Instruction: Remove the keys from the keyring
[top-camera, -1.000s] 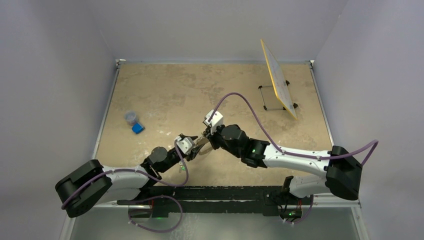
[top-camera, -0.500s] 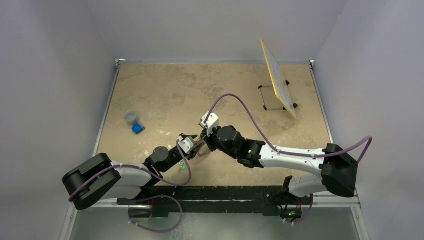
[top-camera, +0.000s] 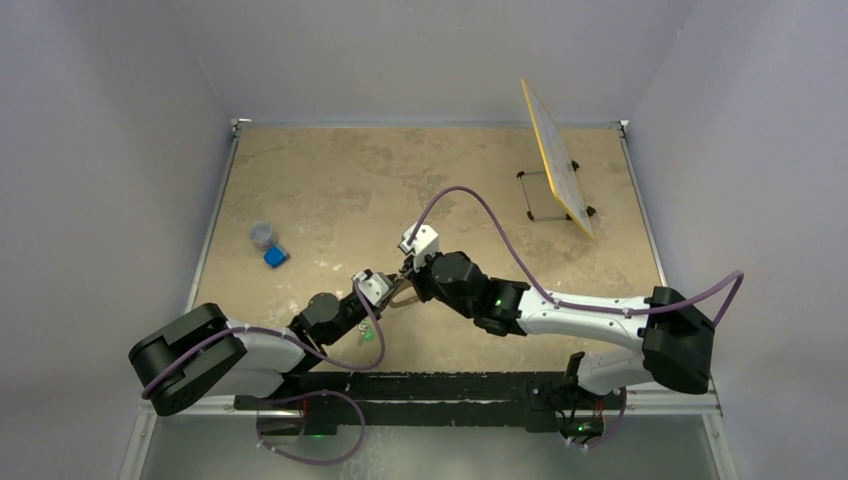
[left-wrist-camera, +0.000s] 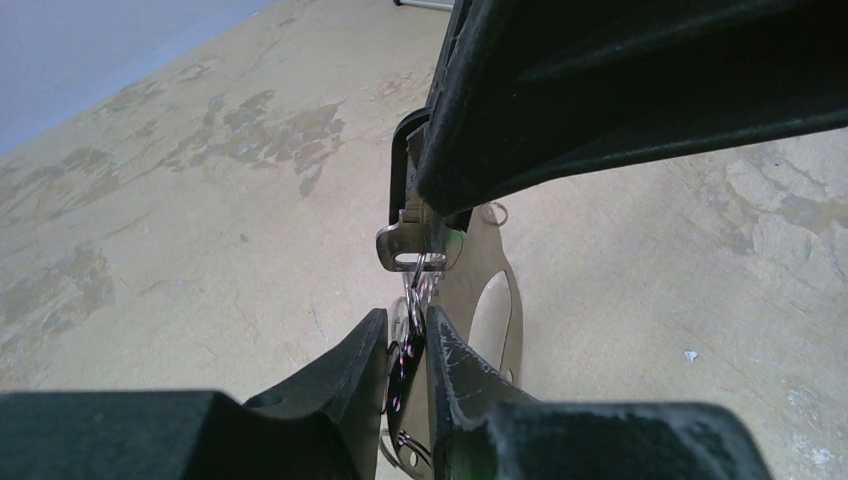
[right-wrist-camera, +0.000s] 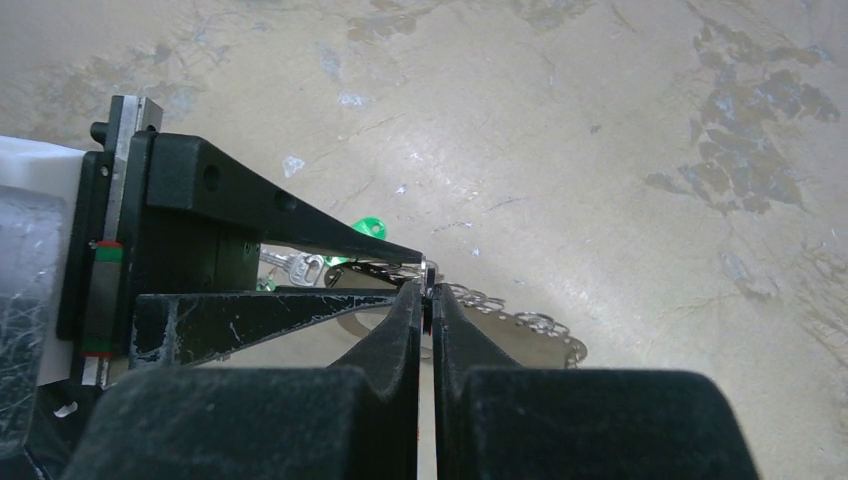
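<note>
Much bare table (top-camera: 330, 180) surrounds left gripper (left-wrist-camera: 405, 330) on keyring (left-wrist-camera: 475, 268), right gripper (right-wrist-camera: 428, 295) on key (left-wrist-camera: 398, 247).

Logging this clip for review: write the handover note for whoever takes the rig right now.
Right tool: shut on a silver key.
Left tool: narrow gap around the small rings under that key; firm grip unclear.
Keyring: pale loop just behind them, by both tools.
Done: some keys freed, loose on the table.
To do: work every remaining key off the keyring.
</note>
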